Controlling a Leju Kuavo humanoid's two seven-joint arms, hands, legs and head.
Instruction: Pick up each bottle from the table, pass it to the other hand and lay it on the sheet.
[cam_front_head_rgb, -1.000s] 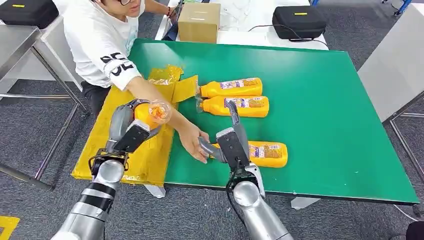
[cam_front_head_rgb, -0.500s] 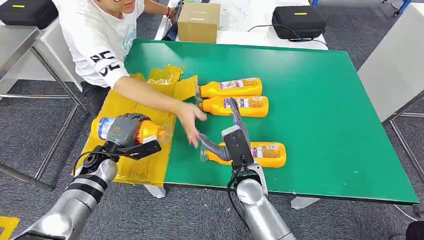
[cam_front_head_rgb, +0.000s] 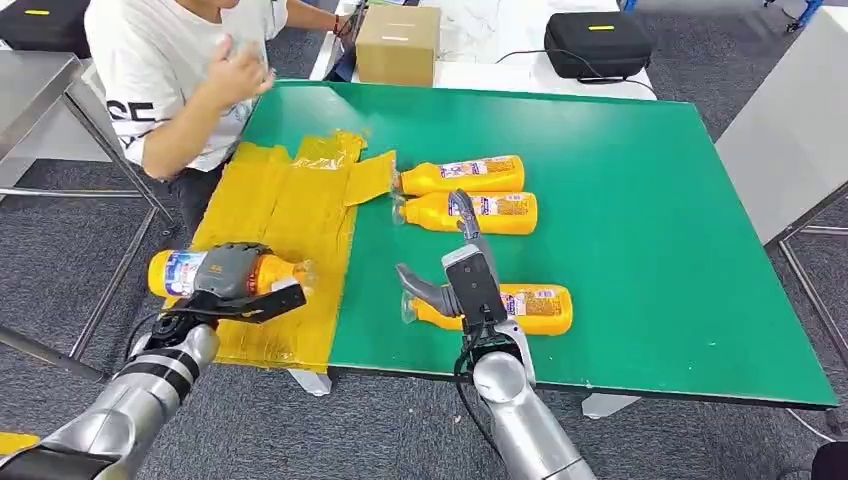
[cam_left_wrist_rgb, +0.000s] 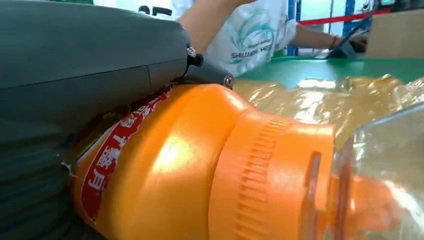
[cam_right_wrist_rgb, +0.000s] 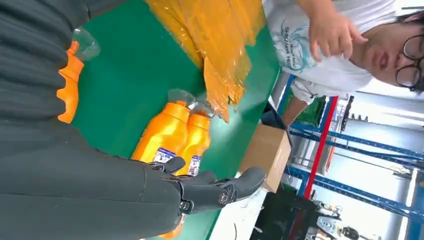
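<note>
The green worktop carries a yellow sheet along its left edge, crinkled at its far end and overhanging the left side. Three orange bottles lie flat on the green surface, caps pointing left. Two lie side by side near the middle, just right of the sheet's far corner. The third lies apart from them, close to the near edge.
</note>
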